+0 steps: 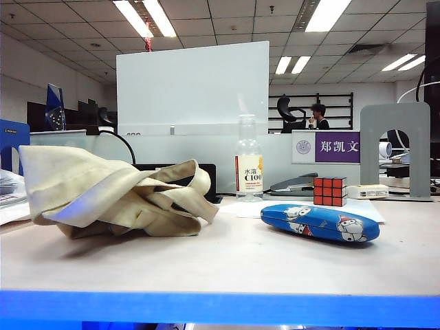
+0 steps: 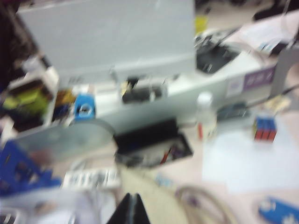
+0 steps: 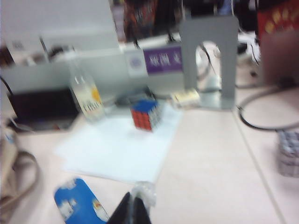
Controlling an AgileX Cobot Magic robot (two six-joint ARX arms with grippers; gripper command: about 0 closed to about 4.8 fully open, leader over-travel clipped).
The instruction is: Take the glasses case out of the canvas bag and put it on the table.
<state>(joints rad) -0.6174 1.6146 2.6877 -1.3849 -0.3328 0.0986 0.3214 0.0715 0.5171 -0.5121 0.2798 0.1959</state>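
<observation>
Items counted on the table (image 1: 227,265): one canvas bag (image 1: 103,192), one glasses case (image 1: 320,222), one bottle (image 1: 248,161), one puzzle cube (image 1: 330,190), one stapler (image 1: 294,183), one sheet of paper (image 3: 121,147). Two grippers, left gripper (image 2: 131,210) and right gripper (image 3: 131,210).

The right pincer (image 3: 132,210) sits closed above the pale surface (image 3: 210,154), empty. Well below it, to the left, lies the blue glasses case (image 3: 77,203). Farther off, a Rubik's cube (image 3: 145,114) rests on white paper (image 3: 119,147) near a clear bottle (image 3: 86,95).
</observation>
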